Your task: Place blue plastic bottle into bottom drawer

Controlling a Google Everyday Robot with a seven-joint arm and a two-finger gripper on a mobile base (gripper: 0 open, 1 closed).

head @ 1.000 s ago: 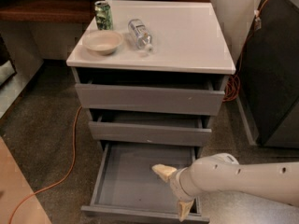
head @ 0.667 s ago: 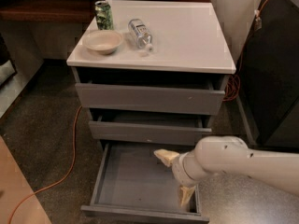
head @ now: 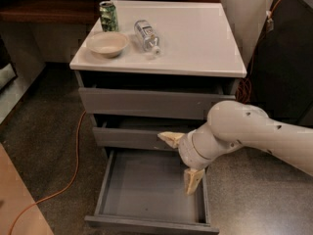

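The blue plastic bottle (head: 146, 35) lies on its side on the white cabinet top (head: 195, 33), cap toward the front, between a bowl and the bare middle. The bottom drawer (head: 151, 190) is pulled out and its grey inside holds nothing. My gripper (head: 180, 160) hangs over the drawer's right rear part, level with the middle drawer front. It is open, with one tan finger (head: 168, 138) pointing left and the other finger (head: 192, 181) pointing down, and nothing between them. The white arm reaches in from the right.
A beige bowl (head: 108, 43) and a green patterned can (head: 108, 15) stand at the top's left side. The two upper drawers (head: 146, 102) are closed or nearly so. An orange cable (head: 73, 170) trails over the floor at left. A dark cabinet (head: 288, 58) stands at right.
My arm has risen and moved up from low over the drawer's front right to the level of the middle drawer front. The bottle, bowl and can have not moved.
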